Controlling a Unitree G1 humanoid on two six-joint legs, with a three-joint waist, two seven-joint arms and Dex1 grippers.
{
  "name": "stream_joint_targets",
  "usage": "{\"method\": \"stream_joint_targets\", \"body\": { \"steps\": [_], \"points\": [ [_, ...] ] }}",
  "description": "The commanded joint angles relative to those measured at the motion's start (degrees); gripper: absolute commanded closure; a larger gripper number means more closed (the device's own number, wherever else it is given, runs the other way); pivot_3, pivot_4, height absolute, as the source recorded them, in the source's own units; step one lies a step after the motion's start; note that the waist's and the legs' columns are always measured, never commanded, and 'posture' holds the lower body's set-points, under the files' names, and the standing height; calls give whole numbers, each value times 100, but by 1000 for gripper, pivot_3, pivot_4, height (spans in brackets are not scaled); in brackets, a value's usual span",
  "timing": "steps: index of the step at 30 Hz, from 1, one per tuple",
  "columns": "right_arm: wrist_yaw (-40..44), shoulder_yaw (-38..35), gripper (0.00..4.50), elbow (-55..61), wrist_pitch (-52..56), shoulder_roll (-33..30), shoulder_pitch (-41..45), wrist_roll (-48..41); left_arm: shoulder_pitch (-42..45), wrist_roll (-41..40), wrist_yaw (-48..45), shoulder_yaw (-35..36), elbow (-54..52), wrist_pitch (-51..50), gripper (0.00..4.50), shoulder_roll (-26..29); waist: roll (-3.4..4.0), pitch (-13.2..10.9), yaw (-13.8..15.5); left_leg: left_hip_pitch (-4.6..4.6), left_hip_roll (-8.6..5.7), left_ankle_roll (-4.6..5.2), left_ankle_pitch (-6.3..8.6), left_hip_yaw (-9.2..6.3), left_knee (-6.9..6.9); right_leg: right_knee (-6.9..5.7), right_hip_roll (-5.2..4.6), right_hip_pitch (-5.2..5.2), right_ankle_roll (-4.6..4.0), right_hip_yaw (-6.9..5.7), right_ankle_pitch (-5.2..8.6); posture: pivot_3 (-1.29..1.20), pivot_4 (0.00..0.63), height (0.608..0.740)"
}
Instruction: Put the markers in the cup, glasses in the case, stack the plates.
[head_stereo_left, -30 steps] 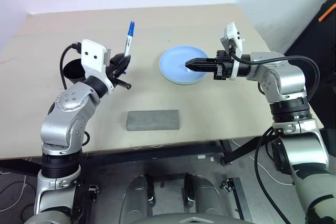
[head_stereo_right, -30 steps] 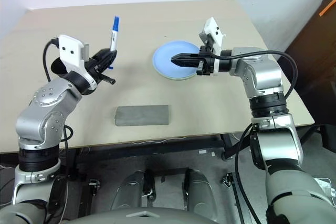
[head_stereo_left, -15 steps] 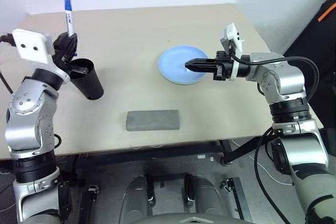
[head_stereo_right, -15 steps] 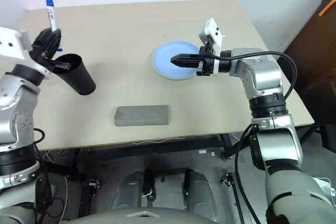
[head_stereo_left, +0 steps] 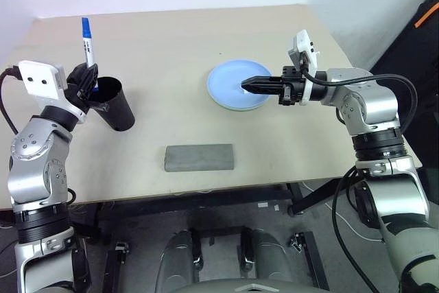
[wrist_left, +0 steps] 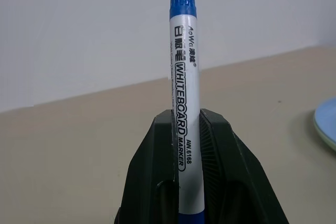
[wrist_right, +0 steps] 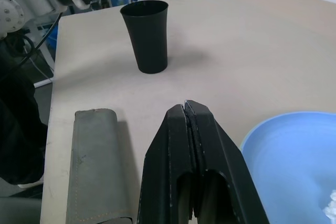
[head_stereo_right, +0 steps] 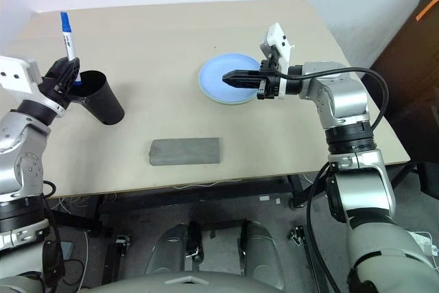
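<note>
A blue-capped marker [head_stereo_left: 86, 40] stands upright in my left gripper [head_stereo_left: 88, 81], which is shut on its white barrel [wrist_left: 182, 51]. Its lower end sits right at the left rim of the black cup [head_stereo_left: 118, 106]. The light blue plate [head_stereo_left: 230, 80] lies mid-table, with a pale green rim [head_stereo_left: 236, 108] showing under its near edge. My right gripper [head_stereo_left: 245, 86] is shut and empty, pointing left over the plate. The grey case [head_stereo_left: 199, 157] lies closed near the front edge. The glasses are out of view.
A small white paper wad [wrist_right: 332, 203] lies in the blue plate. The table's front edge [head_stereo_left: 206, 193] runs just below the case. A dark object with an orange strip [head_stereo_left: 424, 25] stands off the table's right side.
My left arm swung left with the blue marker, from near the table's middle to the cup, then sank a little toward the rim. The right arm stayed still.
</note>
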State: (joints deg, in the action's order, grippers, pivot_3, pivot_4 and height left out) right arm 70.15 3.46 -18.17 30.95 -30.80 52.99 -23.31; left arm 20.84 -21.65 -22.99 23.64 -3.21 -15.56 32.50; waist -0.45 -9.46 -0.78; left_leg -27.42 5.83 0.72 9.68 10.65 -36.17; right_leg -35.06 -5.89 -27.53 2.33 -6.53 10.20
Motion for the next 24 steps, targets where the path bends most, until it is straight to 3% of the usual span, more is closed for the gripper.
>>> {"method": "stream_joint_targets", "body": {
  "steps": [1,8,14,24],
  "points": [
    [9,-142,4500,175,-33,-90,104,-60,25,30,94,69,-228,29,2512,83,0,0,0,0,0,0,0,0,1,0,0,0,0,0,0,0,150,711],
    [-14,-108,4500,85,-102,-33,118,-14,-7,90,206,36,-417,-43,65,128,0,0,0,0,0,0,0,1,2,2,0,-1,0,0,0,0,150,711],
    [23,-97,4500,34,-126,14,171,-26,-167,-43,162,141,-766,-125,22,131,0,0,-1,-1,0,0,0,1,3,2,0,-2,0,0,0,0,150,711],
    [181,-109,4500,-194,-186,-22,223,-6,-890,-1272,-716,644,-1362,-751,22,390,1,-1,-9,-1,2,0,0,1,6,3,1,-7,0,0,1,0,150,711]
  ]
}}
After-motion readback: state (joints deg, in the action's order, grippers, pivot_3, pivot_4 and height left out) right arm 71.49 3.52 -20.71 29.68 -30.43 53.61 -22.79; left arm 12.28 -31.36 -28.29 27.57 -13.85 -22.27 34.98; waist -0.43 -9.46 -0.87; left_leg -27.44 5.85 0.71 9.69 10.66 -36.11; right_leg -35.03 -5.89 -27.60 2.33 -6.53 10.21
